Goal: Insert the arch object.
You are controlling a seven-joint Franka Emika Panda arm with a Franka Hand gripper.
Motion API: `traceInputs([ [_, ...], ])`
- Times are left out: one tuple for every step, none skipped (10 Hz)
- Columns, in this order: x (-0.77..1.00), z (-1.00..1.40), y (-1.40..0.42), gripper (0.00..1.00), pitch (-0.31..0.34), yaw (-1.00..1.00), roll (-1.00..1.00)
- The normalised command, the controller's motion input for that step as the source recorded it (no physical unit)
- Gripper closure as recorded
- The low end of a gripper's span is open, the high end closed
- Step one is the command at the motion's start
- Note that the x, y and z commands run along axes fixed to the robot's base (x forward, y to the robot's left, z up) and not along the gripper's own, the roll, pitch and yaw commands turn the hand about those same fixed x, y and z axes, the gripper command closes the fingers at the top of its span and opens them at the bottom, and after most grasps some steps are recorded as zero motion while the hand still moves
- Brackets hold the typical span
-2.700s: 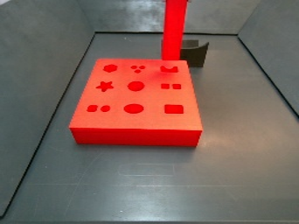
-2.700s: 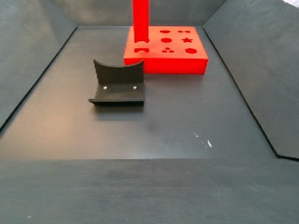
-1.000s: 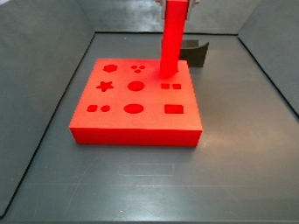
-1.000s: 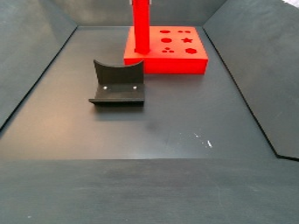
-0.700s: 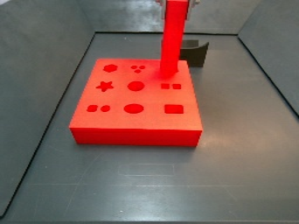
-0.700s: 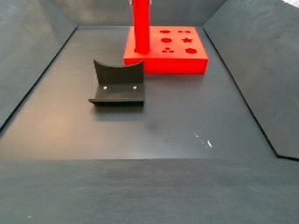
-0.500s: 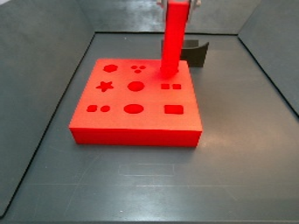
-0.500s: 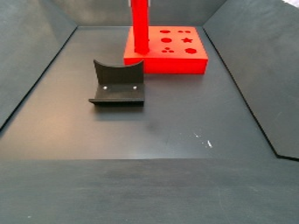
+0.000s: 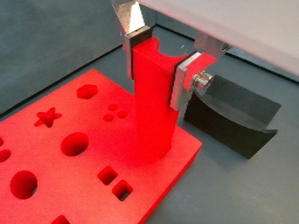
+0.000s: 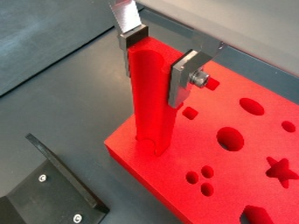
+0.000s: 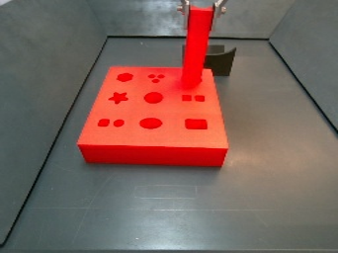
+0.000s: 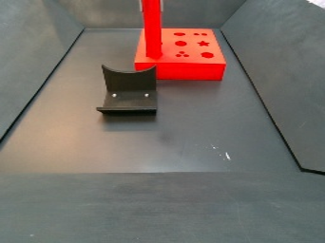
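The arch object (image 9: pixel 155 109) is a tall bright red bar standing upright with its lower end in a hole at a corner of the flat red board (image 9: pixel 70 166). It shows in both wrist views (image 10: pixel 152 96) and both side views (image 11: pixel 196 44) (image 12: pixel 151 30). My gripper (image 9: pixel 162 54) is shut on the bar's upper end, one silver finger (image 9: pixel 184 80) on each side; it also shows in a wrist view (image 10: pixel 159 59). The board (image 11: pixel 152 114) (image 12: pixel 184 54) has several shaped holes.
The fixture, a dark bracket with a curved notch, stands on the grey floor (image 12: pixel 127 92), close beside the board's corner (image 9: pixel 239 122) (image 11: pixel 222 61) (image 10: pixel 47 188). Grey walls enclose the floor on the sides.
The bar and my gripper have come down: the bar's lower end was just above the board's corner hole and now sits lower in it. The gripper's fingertips now show in a side view.
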Motion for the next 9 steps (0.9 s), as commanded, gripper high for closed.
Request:
traceInputs([
  [0.0,-0.88,0.0,1.0,-0.13,0.0,0.13],
  [0.0,-0.9,0.0,1.0,-0.136,0.0,0.11],
  [0.0,-0.9,0.0,1.0,-0.137,0.0,0.12],
  [0.0,-0.89,0.0,1.0,-0.14,0.0,0.12],
  [0.0,-0.9,0.0,1.0,-0.153,0.0,0.09],
  [0.0,-0.92,0.0,1.0,-0.153,0.0,0.04],
  [0.0,-0.68,0.0,1.0,-0.121,0.0,0.04],
  [0.0,0.0,0.0,1.0,0.0,0.0,-0.01],
  [0.0,0.0,0.0,1.0,0.0,0.0,0.0],
])
